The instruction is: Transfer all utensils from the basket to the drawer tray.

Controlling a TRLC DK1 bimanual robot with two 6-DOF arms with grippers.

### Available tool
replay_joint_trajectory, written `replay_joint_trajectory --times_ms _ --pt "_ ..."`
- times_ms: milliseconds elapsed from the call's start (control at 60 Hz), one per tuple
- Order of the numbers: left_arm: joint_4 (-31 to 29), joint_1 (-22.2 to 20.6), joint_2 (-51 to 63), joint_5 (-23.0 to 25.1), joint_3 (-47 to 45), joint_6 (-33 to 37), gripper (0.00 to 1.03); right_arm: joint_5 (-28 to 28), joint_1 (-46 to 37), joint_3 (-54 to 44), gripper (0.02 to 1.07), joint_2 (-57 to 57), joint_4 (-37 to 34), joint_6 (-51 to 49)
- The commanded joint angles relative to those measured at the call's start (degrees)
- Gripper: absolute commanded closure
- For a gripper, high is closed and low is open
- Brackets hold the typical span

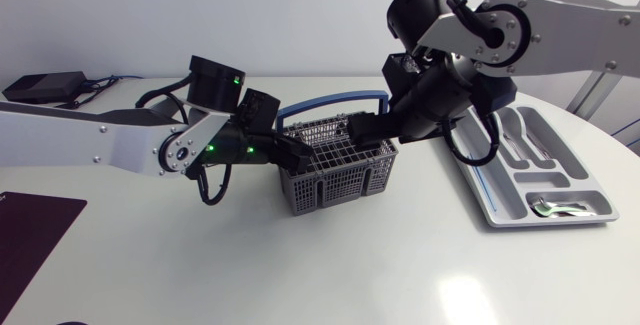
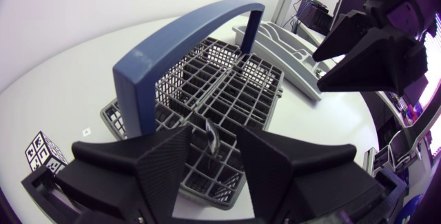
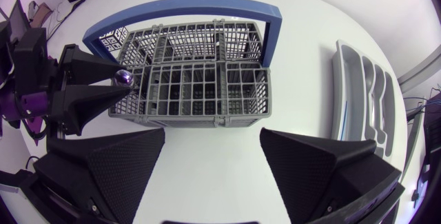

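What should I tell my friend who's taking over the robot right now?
Left claw: at the basket, around one utensil; grip unclear.
Right claw: open, empty, over the basket.
Done: a spoon and a few more pieces lie in the tray.
Left: move that utensil, the only one I can see in the basket, to the tray.

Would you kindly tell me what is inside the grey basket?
One metal utensil stands in a compartment of the basket, right at the left claw. The other compartments look empty from above, though the mesh walls hide their lower corners and the utensil's bottom end.
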Motion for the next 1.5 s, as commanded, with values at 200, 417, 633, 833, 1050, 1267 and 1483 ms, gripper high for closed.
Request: replay_joint_trajectory --times_ms 200,417,633,833,1050,1267,1483 --pt "1.91 -0.51 2.18 -0.36 1.78 -2.43 0.9 -0.02 -0.11 -2.14 0.07 -0.88 1.3 -0.51" --pt "1.38 0.19 1.12 2.36 1.61 -3.22 1.0 -0.02 -0.2 -3.37 0.07 -1.06 1.82 -1.04" --pt "0.59 1.95 -1.52 6.32 1.25 -5.33 1.0 -0.02 -0.55 -4.69 0.07 -1.76 2.18 -1.74" --pt "0.15 3.18 -4.24 10.54 1.08 -7.44 1.0 -0.02 -0.55 -6.62 0.07 -3.17 3.41 -2.71" --pt "0.42 4.76 -6.7 15.81 0.9 -10.6 1.0 -2.04 -0.55 -8.38 0.07 -4.75 4.73 -3.76" --pt "0.77 6.69 -10.83 19.32 -0.06 -12.71 1.0 -6.26 -0.29 -11.99 0.07 -8.09 9.03 -7.1" --pt "0.33 6.96 -17.78 20.73 -1.91 -13.24 1.0 -7.66 -0.38 -17.87 0.07 -13.54 17.03 -13.08"
